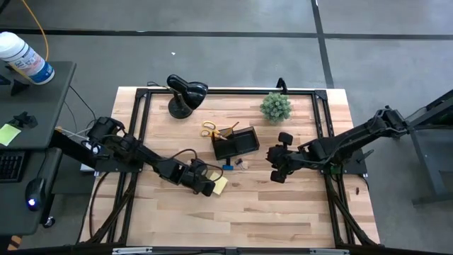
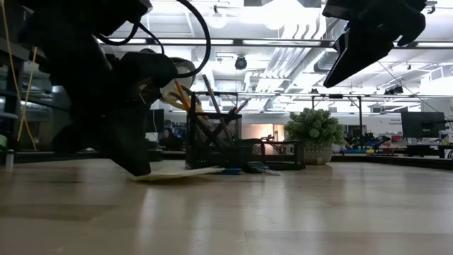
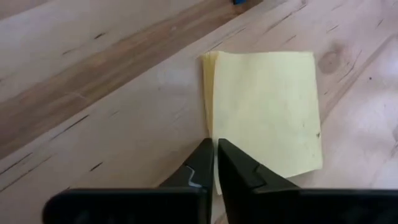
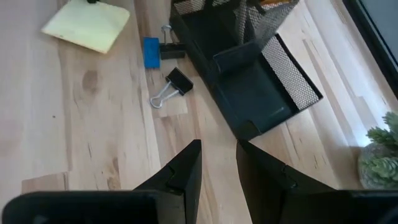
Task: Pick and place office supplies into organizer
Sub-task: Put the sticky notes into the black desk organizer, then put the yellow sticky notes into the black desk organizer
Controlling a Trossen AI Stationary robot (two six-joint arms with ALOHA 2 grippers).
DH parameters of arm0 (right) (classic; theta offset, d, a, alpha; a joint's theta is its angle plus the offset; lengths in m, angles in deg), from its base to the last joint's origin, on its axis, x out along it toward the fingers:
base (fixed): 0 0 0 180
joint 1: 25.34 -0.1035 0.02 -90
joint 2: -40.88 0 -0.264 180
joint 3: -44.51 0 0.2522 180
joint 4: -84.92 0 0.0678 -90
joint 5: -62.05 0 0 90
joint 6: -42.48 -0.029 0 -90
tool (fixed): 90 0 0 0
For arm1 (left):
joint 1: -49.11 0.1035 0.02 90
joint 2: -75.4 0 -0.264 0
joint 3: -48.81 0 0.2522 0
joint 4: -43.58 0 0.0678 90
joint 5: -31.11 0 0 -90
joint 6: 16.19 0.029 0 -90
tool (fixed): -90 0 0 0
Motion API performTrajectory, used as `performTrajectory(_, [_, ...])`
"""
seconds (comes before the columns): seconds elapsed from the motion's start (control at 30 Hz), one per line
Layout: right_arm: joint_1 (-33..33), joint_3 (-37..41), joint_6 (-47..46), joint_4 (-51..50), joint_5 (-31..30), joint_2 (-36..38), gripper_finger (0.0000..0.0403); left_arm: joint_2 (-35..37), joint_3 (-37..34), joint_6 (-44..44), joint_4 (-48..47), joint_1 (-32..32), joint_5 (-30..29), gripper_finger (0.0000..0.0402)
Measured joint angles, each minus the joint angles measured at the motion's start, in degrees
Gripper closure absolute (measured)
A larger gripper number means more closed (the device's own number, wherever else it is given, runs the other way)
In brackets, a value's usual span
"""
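Two arms are reaching in over the table (image 1: 283, 212), and the biggest task thing between them is the organizer (image 1: 236, 142), a black mesh box sitting near the middle, just beside the lamp (image 1: 185, 94) and the plant (image 1: 275, 107). From above, its low tray is lying open and dark, with the yellow scissors (image 1: 209, 129) poking out of its tall cup. Only the low view is showing that cup standing upright with pens (image 2: 212, 95) leaning inside it.

Next down in size, the sticky pad (image 3: 264, 109) is lying flat on the wood in front of the organizer, square and pale yellow, its top sheets fanning slightly at one edge. The left gripper (image 3: 215, 163) is pressing its fingers together on that pad's near edge; the left wrist view is showing this pinch, while from above the arm is hiding it.

The right gripper (image 4: 219, 163) is hovering spread apart above the table near the organizer. Its wrist view is picking out the blue block (image 4: 150, 51) and a clip (image 4: 171, 86) lying just beside the tray.
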Motion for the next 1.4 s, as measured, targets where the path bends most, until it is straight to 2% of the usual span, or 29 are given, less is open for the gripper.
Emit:
performTrajectory(0.1, [0.0,0.0,-2.3,-1.8,-0.4,0.0,0.0305,-0.2,-0.1,1.0,2.6,0.0,-1.4,0.0395])
performTrajectory(0.23, [0.0,0.0,-6.2,-5.3,-0.7,0.0,0.0305,-0.2,0.1,4.8,10.6,0.0,-5.0,0.0398])
performTrajectory(0.33, [0.0,0.0,-7.4,-5.1,0.1,0.0,0.0305,-0.2,2.4,8.4,11.7,0.5,-7.9,0.0400])
performTrajectory(0.57, [0.0,0.0,-7.7,-0.9,3.0,0.0,0.0305,-0.1,10.0,25.5,11.8,3.7,-8.2,0.0401])
performTrajectory(0.7, [0.0,0.0,-8.9,-0.8,3.1,0.0,0.0305,-0.1,14.9,34.3,10.8,6.2,-5.8,0.0401])
performTrajectory(0.8, [0.0,0.0,-9.0,-0.8,3.9,0.0,0.0305,0.0,18.6,40.0,6.4,8.0,-3.3,0.0401])
performTrajectory(1.03, [0.0,0.0,-9.5,-0.8,4.5,0.0,0.0305,0.0,23.2,55.5,-1.4,10.7,8.0,0.0401])
performTrajectory(1.23, [0.0,0.0,-9.5,-0.8,4.4,0.0,0.0305,-1.3,23.3,69.1,-2.2,10.4,9.3,0.0401])
performTrajectory(1.4, [0.0,-0.1,-9.2,-0.6,4.4,0.0,0.0305,-4.9,23.3,75.0,-2.6,10.5,10.6,0.0388])
